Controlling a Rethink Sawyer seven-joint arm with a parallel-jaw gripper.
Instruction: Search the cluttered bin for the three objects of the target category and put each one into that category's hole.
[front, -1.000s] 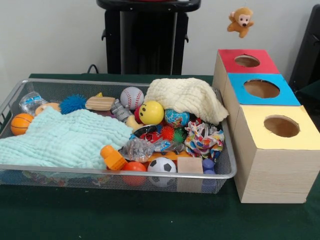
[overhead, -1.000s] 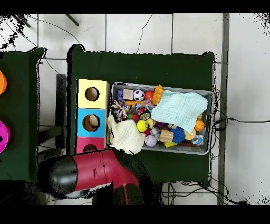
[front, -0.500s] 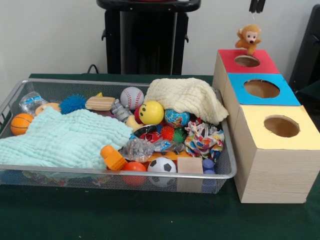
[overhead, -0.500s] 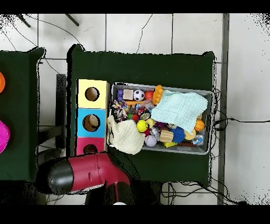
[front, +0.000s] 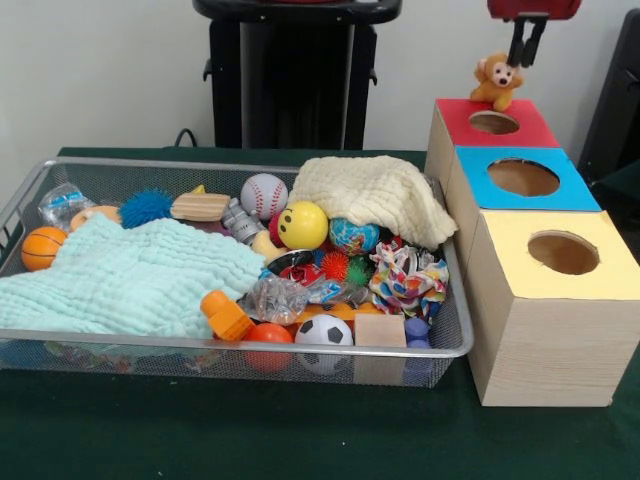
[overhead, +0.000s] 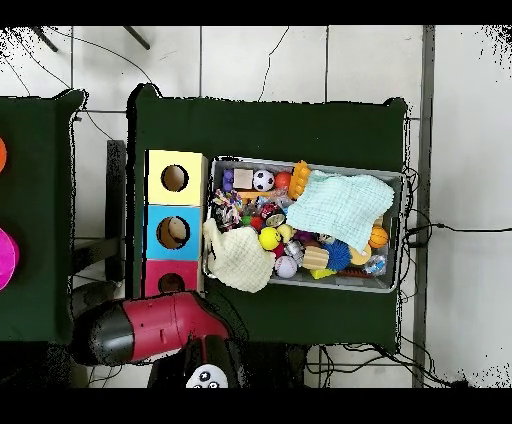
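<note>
**Monkey set down at red box, not yet in the hole**

Upper right of front view: plush monkey (front: 497, 80) now sits on the back rim of the red box (front: 455, 112), beside its hole (front: 494, 122), not inside. One second ago it hung in the air; half a second ago it was touching down. Gripper (front: 527, 45) has come down beside it, fingers close together, still holding it. Judgement: drop missed, monkey may need a nudge. Mesh bin (front: 30, 185) clutter unchanged; yellow cloth (front: 375, 195), teal cloth (front: 130, 275) undisturbed.
</note>
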